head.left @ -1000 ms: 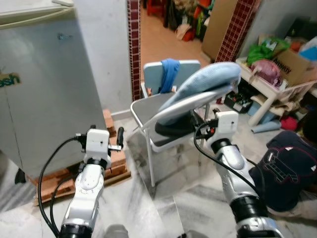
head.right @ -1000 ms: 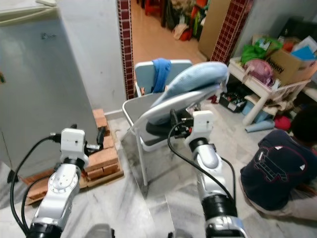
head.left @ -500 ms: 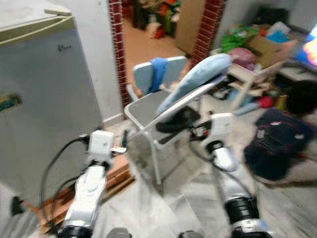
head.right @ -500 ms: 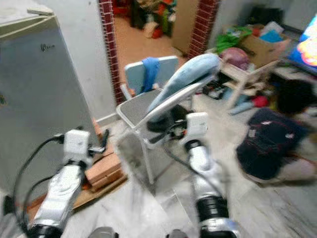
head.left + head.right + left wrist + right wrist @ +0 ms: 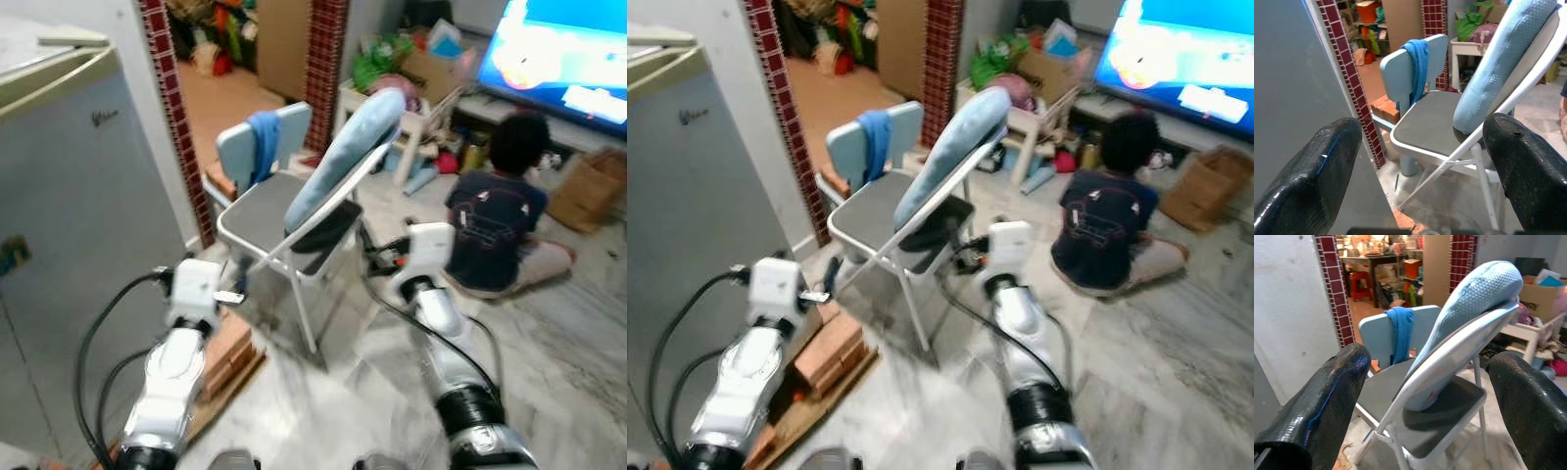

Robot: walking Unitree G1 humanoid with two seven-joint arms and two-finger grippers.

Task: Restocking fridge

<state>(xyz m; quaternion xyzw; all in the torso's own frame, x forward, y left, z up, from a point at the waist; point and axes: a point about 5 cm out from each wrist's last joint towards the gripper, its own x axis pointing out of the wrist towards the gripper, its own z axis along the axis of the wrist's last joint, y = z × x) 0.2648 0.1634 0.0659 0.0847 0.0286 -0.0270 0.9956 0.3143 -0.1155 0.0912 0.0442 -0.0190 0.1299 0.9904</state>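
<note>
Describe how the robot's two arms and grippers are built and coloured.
Both arms are silver metal with ribbed round joints and a white boxy wrist block. The left arm has thick black cables looping beside it; the right arm has a thinner black cable and a black band lower down. The left gripper and right gripper each have two long, glossy, textured black fingers.

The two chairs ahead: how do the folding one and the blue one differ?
The folding chair is white-framed with a grey seat and a pale blue cushion over its back. The blue chair behind it is smaller, solid light blue, with a blue cloth draped on its back. Both stand upright by the doorway.
</note>
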